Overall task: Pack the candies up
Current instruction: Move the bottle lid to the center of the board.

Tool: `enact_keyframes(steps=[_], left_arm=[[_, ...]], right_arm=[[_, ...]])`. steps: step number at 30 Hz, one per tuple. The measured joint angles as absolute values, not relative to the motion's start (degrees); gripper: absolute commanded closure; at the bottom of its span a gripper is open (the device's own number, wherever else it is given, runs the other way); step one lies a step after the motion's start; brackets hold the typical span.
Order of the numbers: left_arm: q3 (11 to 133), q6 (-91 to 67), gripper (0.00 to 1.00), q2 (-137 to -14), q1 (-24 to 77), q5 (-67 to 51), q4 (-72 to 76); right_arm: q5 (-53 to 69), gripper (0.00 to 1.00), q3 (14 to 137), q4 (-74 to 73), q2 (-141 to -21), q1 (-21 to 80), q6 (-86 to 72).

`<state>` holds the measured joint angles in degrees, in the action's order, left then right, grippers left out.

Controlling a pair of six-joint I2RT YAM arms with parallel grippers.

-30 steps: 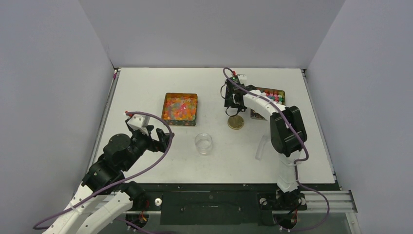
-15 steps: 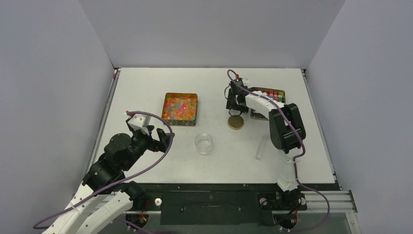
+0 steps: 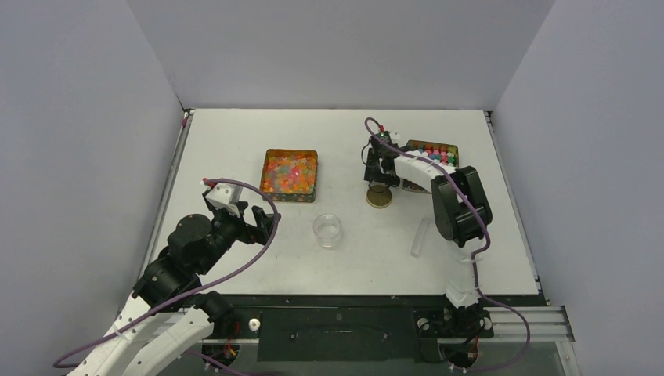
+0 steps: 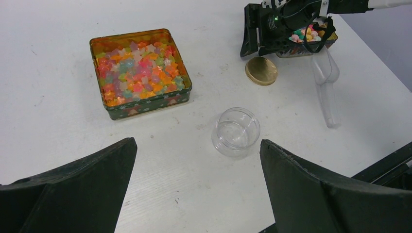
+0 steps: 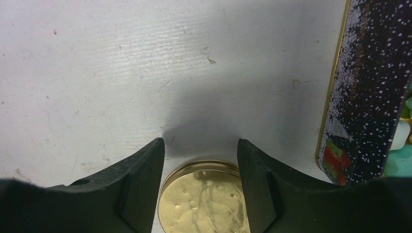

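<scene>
Glossy translucent candies (image 3: 289,173) fill a square tin left of centre, also in the left wrist view (image 4: 138,68). Opaque candies (image 3: 435,152) lie in a dark tin at the back right, also in the left wrist view (image 4: 311,34). My right gripper (image 3: 379,177) is open, its two fingers standing just over the far edge of the flat gold lid (image 5: 206,199), one to each side (image 5: 200,162). My left gripper (image 3: 262,222) is open and empty, hanging above the table near the small clear jar (image 4: 236,131).
The clear jar (image 3: 328,230) stands open in the middle. The gold lid (image 3: 380,197) lies flat beside the dark tin's wall (image 5: 362,97). A clear plastic scoop (image 3: 420,236) lies near the right arm, also in the left wrist view (image 4: 326,82).
My right gripper has moved down toward the gold lid. The left arm has not moved.
</scene>
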<state>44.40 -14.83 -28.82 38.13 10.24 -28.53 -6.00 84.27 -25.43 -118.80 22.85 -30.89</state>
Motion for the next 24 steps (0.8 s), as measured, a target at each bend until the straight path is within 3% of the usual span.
enact_keyframes(steps=[24], left_arm=[[44.4,-14.8,0.04,-28.2,38.1,10.2,-28.6]], right_arm=[[-11.7,0.51,73.5,-22.2,-112.2,27.6,-31.1]])
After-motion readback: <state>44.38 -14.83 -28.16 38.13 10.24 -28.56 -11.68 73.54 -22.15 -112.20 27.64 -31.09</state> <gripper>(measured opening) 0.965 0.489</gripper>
